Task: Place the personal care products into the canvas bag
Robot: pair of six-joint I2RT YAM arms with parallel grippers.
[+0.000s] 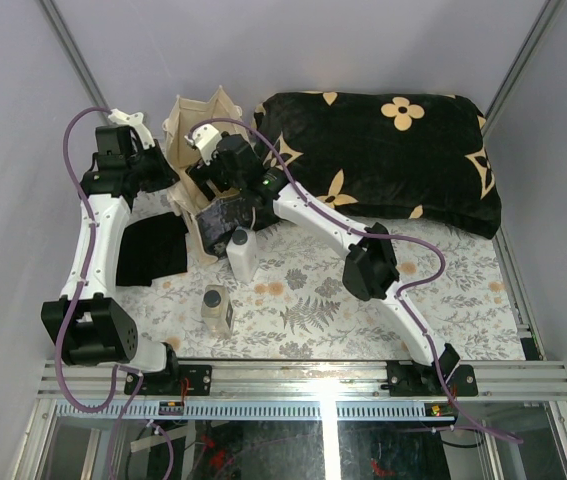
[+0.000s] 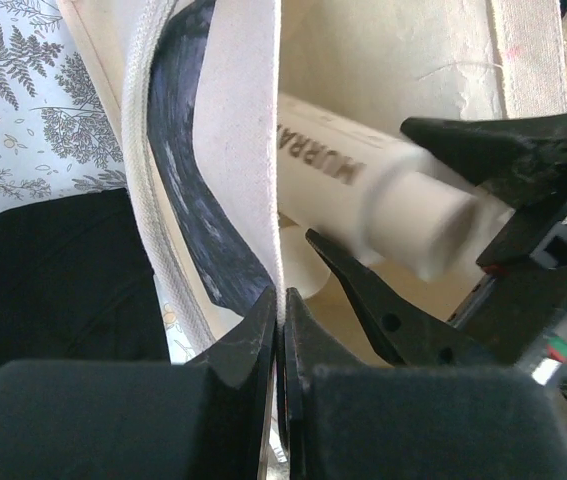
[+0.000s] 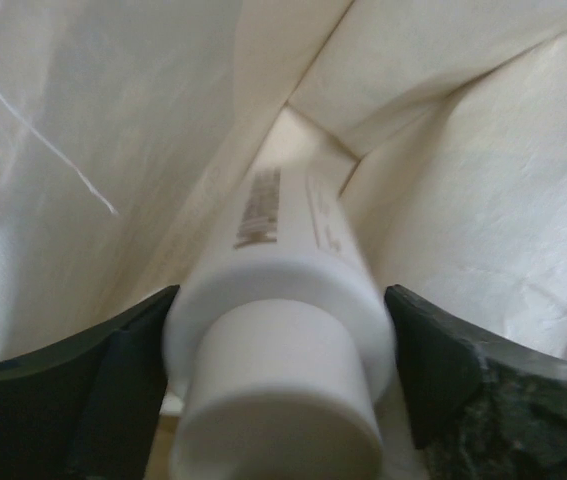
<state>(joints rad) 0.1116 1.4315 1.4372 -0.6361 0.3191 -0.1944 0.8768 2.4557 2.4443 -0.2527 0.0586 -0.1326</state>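
Observation:
The cream canvas bag (image 1: 195,120) stands at the back left. My left gripper (image 2: 281,300) is shut on its left edge and holds the mouth apart. My right gripper (image 3: 278,340) reaches into the bag, its jaws open on either side of a round beige bottle (image 3: 283,290) that points bottom-first into the bag. The bottle looks blurred and lies between the right fingers (image 2: 483,150). A white flat-sided bottle (image 1: 242,252) with a dark cap and a small tan squarish bottle (image 1: 215,308) stand on the table in front of the bag.
A black cushion (image 1: 383,150) with tan flowers fills the back right. A flat black cloth (image 1: 151,250) lies left of the bottles, under the left arm. The table has a leaf-patterned cover (image 1: 313,310).

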